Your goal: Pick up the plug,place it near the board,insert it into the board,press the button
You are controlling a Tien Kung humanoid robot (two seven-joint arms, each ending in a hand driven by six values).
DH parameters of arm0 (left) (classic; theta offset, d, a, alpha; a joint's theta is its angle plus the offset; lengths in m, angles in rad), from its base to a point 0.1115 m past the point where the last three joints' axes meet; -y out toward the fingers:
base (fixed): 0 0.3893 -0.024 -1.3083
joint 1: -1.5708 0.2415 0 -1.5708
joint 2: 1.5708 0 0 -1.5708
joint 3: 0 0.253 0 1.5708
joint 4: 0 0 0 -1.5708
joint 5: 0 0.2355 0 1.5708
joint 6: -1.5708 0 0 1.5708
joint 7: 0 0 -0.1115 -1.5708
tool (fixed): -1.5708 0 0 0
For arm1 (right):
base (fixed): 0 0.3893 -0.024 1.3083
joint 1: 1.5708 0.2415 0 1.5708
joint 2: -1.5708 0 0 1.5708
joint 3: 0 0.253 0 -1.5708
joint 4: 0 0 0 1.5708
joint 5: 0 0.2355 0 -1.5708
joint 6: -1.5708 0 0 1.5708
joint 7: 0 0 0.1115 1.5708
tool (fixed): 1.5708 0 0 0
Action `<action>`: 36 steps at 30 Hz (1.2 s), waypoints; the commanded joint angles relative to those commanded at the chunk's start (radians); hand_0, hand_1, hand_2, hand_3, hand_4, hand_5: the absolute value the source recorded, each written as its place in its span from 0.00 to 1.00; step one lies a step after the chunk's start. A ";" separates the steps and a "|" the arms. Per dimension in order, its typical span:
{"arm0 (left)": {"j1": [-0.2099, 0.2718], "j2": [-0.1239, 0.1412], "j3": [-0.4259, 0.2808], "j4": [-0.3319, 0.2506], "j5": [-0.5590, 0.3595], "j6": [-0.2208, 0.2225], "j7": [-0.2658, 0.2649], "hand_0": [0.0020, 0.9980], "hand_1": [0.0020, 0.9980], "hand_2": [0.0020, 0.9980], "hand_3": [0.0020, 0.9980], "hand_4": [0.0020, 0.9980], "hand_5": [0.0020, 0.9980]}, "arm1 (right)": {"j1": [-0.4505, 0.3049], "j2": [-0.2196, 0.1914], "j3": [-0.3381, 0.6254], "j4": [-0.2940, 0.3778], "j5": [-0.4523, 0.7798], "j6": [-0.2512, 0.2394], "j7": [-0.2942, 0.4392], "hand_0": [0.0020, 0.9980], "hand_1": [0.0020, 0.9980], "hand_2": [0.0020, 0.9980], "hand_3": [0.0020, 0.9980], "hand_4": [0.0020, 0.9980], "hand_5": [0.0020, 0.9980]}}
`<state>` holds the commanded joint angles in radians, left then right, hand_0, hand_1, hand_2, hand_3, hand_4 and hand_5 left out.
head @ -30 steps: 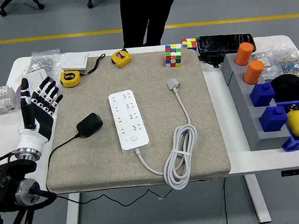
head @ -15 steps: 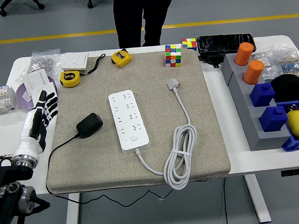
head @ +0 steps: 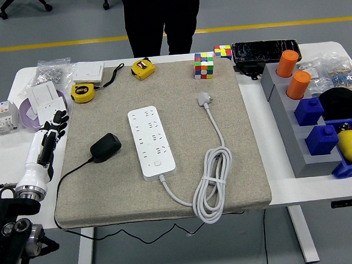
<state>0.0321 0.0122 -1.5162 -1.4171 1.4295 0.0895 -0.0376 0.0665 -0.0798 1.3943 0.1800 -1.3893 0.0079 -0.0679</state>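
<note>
The plug (head: 105,146), a black adapter on a thin black cord, lies untouched on the grey mat (head: 250,163), just right of the left hand (head: 46,141) and slightly nearer the table's front edge. Right of it again, a little apart, sits the white board (head: 151,142), its sockets empty and its button at the near end.

Over the last second the left hand has turned and dropped. A second ago it stood upright with its fingers fanned wide, well up by the yellow tape measure (head: 82,92); now it lies lower and edge-on at the mat's left border, the fingers drawn together and pointing away from the robot, holding nothing. That looks like the hand settling into a pose for reaching, so the pickup is only starting. The likely next move is a sweep rightward onto the plug.

The right hand is out of view. A person (head: 162,18) stands at the far side, hands not visible.
</note>
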 joint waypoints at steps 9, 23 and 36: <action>-0.002 -0.001 0.007 -0.003 0.002 0.008 -0.003 0.89 0.89 0.83 0.82 1.00 1.00 | 0.010 -0.009 0.007 0.000 -0.001 -0.001 0.000 0.86 0.77 0.76 0.79 1.00 0.86; -0.015 -0.004 0.023 -0.003 0.001 0.016 -0.008 0.88 0.88 0.81 0.80 1.00 1.00 | 0.006 -0.011 0.022 0.000 -0.010 -0.001 -0.003 0.86 0.77 0.76 0.79 1.00 0.86; 0.003 -0.006 0.001 -0.014 0.008 0.019 -0.009 0.88 0.88 0.81 0.80 1.00 1.00 | 0.010 -0.020 0.003 0.000 -0.001 -0.001 -0.001 0.87 0.77 0.76 0.79 1.00 0.86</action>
<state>0.0347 0.0062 -1.5155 -1.4314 1.4376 0.1084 -0.0470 0.0767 -0.0994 1.3970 0.1800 -1.3906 0.0072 -0.0690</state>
